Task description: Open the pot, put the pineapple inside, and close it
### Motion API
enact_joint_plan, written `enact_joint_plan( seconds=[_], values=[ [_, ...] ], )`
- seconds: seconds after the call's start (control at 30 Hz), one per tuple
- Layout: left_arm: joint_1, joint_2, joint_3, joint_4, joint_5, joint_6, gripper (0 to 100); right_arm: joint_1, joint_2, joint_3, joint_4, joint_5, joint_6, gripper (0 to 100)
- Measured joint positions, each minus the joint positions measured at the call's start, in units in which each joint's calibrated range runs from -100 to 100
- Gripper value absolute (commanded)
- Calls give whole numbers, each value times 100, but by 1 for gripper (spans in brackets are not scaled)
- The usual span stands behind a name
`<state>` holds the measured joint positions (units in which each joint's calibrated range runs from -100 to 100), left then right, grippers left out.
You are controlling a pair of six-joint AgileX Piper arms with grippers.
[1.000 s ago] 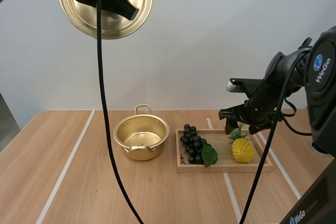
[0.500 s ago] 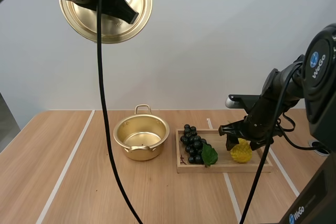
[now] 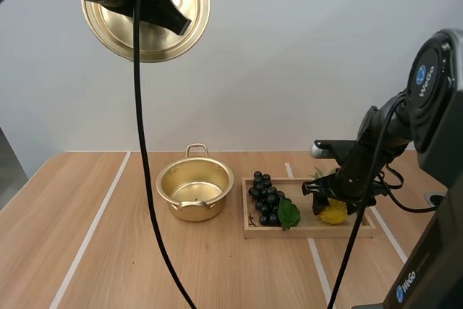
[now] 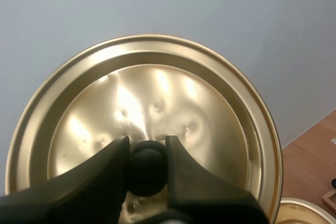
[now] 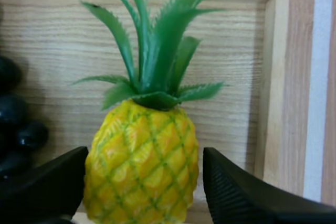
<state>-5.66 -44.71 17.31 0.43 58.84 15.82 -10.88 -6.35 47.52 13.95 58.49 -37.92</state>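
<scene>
Straddling the pineapple [image 5: 142, 166] in the wooden tray [image 3: 307, 232], the right pincer [image 3: 333, 200] stands open, one finger each side. Left pincer [image 4: 147, 156] is clamped on the knob [image 4: 147, 171] of the lid [image 4: 210, 119], high above the desk [image 3: 108, 251]. The pot [image 3: 192, 211] sits uncovered beside the tray.

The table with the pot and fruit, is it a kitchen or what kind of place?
Probably a robot practice lab, not a kitchen: a plain table with white lines, a pineapple and grapes in a wooden tray, and my left gripper holding a golden lid high.
</scene>
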Motion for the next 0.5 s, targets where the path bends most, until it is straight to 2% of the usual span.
enact_joint_plan(
  seconds=[0.33,0.47,0.5],
  values=[
    [0,0,0,0,0,0,0,0,269,0,-11,-140,0,100],
    [0,0,0,0,14,0,0,0,310,0,-34,-255,0,47],
    [0,0,0,0,14,0,0,0,310,0,-34,-274,0,31]
  ],
)
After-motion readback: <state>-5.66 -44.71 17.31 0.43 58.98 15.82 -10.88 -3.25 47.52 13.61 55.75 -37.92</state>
